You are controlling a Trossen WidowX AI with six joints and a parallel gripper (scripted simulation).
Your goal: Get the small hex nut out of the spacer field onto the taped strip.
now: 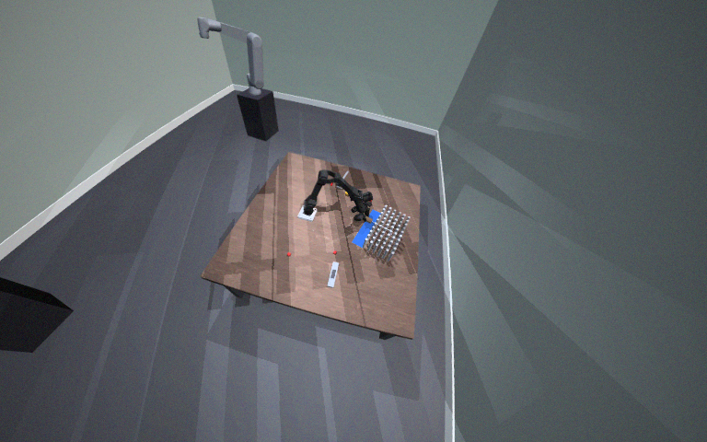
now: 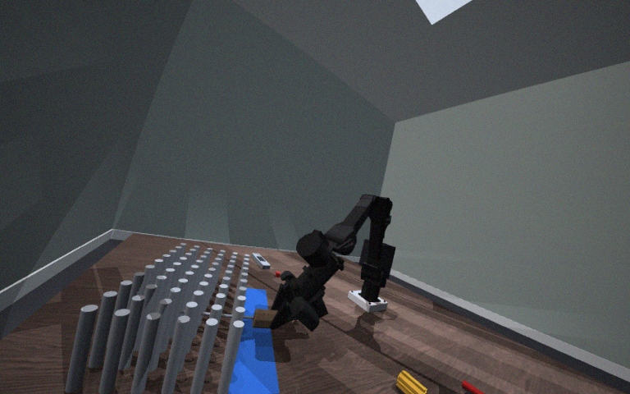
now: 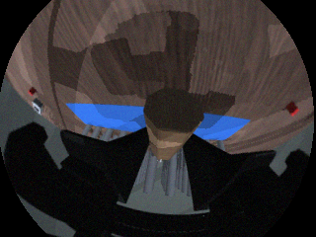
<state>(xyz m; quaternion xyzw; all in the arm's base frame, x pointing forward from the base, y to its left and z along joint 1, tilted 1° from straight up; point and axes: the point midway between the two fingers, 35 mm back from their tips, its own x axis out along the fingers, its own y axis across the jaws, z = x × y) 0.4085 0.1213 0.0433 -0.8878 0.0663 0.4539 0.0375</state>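
Observation:
My gripper (image 1: 365,219) (image 2: 274,318) (image 3: 166,130) is shut on the wooden handle (image 2: 262,318) (image 3: 173,111) of a tool, held above the blue taped strip (image 1: 359,239) (image 2: 254,373) (image 3: 94,114). The tool's thin metal shaft (image 2: 225,315) reaches from the handle in among the standing metal spacers (image 2: 80,348) (image 3: 171,179), raised above the table. Its far end is hidden behind spacers. The spacers stand in several rows with narrow lanes; some lean in the picture, and I cannot tell whether any is tilted. I cannot make out the hex nut in any view.
A light flat bar (image 1: 333,281) (image 2: 264,265) lies beyond the strip's far end. A yellow ribbed piece (image 2: 410,383) and a red piece (image 2: 472,387) lie at the exterior view's near side. Small red pieces (image 1: 288,254) (image 3: 292,109) lie on the table. My white base (image 1: 303,215) (image 2: 376,306) is behind.

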